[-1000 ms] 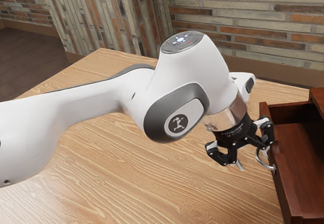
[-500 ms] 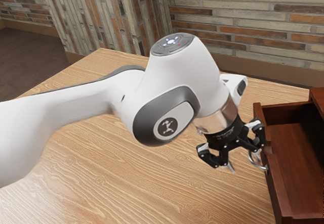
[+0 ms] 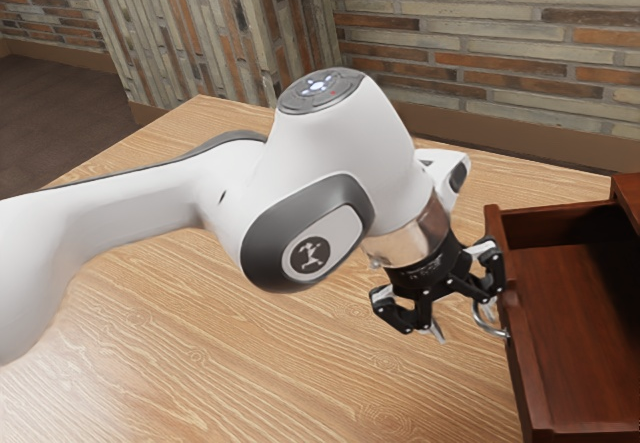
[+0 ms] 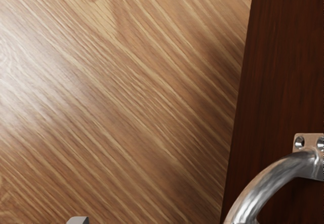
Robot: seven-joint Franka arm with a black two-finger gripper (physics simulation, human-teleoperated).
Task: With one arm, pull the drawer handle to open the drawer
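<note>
A dark red wooden drawer (image 3: pixel 560 293) stands pulled out from its cabinet at the exterior view's right, showing its hollow inside. Its front panel (image 3: pixel 516 363) faces the arm and carries a curved metal handle (image 3: pixel 486 319). My black gripper (image 3: pixel 445 308) sits right at that handle with its fingers spread wide, open. The finger nearer the drawer lies against the handle; the other finger hangs free over the table. In the wrist view the handle (image 4: pixel 276 181) curves off the drawer front (image 4: pixel 283 72), close beside the hand, and one fingertip (image 4: pixel 77 220) shows over the table.
The light wooden table (image 3: pixel 200 333) stretches bare under and behind the arm. The cabinet body (image 3: pixel 627 198) rises at the exterior view's far right. Brick walls stand beyond the table's far edge.
My hand has drawn back toward the exterior view's left, and the drawer front has slid out with it, exposing more of the drawer's inside.
</note>
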